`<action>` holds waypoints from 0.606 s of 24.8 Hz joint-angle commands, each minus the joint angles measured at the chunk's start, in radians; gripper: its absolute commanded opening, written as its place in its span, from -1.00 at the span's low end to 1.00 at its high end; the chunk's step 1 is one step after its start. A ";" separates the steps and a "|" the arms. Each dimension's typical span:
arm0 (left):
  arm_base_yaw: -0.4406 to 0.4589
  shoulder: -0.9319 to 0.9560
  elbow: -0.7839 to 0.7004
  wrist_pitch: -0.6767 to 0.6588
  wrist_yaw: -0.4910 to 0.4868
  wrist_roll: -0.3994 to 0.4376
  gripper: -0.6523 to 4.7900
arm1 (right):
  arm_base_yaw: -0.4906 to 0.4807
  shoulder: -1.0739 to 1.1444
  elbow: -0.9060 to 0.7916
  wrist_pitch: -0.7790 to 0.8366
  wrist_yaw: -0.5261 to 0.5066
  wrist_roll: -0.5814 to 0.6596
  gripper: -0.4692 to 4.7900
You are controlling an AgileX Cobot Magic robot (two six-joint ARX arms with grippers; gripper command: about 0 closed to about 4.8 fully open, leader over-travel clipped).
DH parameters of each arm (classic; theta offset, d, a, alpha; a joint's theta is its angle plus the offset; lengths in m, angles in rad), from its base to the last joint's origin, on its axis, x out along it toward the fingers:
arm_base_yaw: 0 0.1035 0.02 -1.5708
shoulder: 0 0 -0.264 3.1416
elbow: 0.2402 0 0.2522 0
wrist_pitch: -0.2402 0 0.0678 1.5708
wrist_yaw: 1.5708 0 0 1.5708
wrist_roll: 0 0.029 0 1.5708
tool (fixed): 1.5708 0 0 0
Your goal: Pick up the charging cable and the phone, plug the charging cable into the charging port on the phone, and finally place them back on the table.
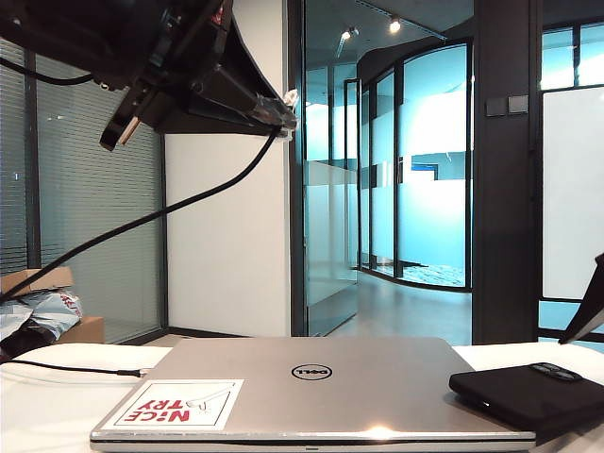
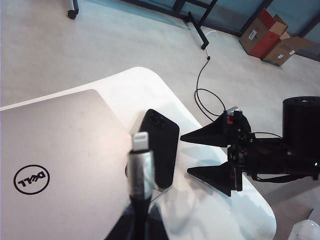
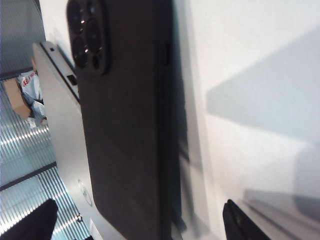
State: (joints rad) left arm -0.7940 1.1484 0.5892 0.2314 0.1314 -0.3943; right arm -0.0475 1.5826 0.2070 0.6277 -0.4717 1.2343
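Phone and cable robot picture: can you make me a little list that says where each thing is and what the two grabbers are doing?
left gripper: shut on the charging cable, raised above the laptop
cable tip: silver-white, pointing away from the gripper, not plugged in
right gripper: open, low beside the phone, not touching it
phone: lying camera side up on the table, next to the laptop
laptop: silver Dell, lid closed
task so far: cable picked up, phone not yet picked up
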 commanded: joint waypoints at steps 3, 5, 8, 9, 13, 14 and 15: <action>0.000 -0.004 0.006 0.013 0.004 0.002 -0.79 | 0.000 0.098 0.005 0.179 -0.002 0.069 0.97; 0.000 -0.004 0.006 0.014 0.004 0.002 -0.79 | 0.001 0.135 0.011 0.217 -0.006 0.083 0.97; 0.000 -0.004 0.006 0.016 0.004 0.002 -0.79 | 0.001 0.197 0.056 0.222 -0.032 0.082 0.97; 0.000 -0.004 0.006 0.017 0.004 0.002 -0.79 | 0.002 0.205 0.069 0.222 -0.032 0.082 0.97; 0.000 -0.004 0.006 0.018 0.004 0.001 -0.79 | 0.002 0.230 0.111 0.221 -0.031 0.081 0.97; 0.000 -0.004 0.006 0.018 0.004 0.002 -0.79 | 0.002 0.239 0.125 0.221 -0.028 0.081 0.97; 0.000 -0.004 0.006 0.017 0.004 0.002 -0.79 | 0.002 0.246 0.134 0.221 -0.028 0.081 0.97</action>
State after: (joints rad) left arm -0.7940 1.1484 0.5892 0.2352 0.1314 -0.3943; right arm -0.0471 1.8240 0.3286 0.8383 -0.5018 1.3167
